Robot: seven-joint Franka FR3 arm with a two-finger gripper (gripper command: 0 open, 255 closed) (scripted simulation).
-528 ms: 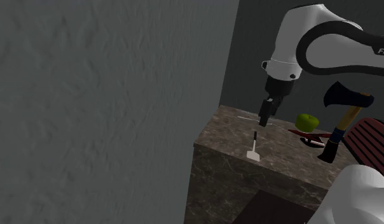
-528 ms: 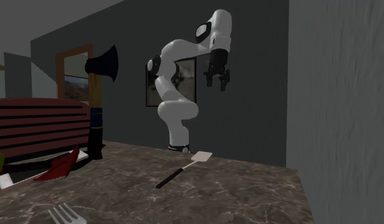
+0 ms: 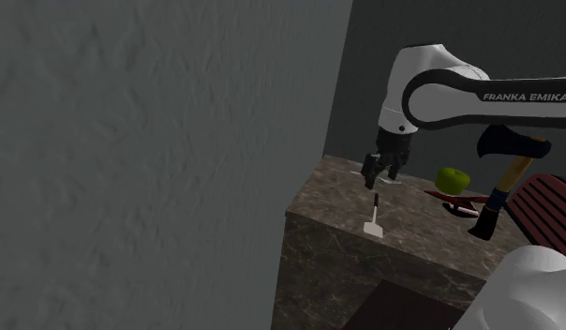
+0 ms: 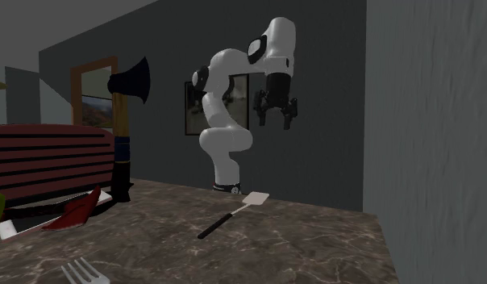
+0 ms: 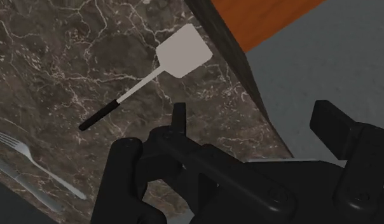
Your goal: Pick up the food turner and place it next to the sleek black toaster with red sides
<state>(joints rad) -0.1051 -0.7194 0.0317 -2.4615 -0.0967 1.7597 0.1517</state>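
- Since half a second ago the arm has come lower over the marble countertop (image 3: 417,234) and the gripper (image 3: 379,169) has turned at the wrist. Its fingers now stand wide apart and hold nothing.
- The food turner (image 3: 373,217) lies flat near the countertop's corner by the grey wall. Its white blade points at the edge nearest the stand, and its black handle (image 5: 98,116) points inward.
- The gripper (image 4: 276,115) hangs well above the turner (image 4: 232,214), off to the blade side rather than straight over it.
- In my judgement the hand should first centre over the thin shaft close to the handle, then descend.
- The fingers should straddle the shaft crosswise. The wrist view suggests a further turn is needed.
- The turner is thin and low, so the fingertips must nearly reach the marble before closing.
- The fork (image 5: 22,147) lies well apart from the handle, so there is little risk of snagging it.
- The dark red ribbed toaster (image 4: 48,161) stands at the far side, with a hatchet leaning beside it.
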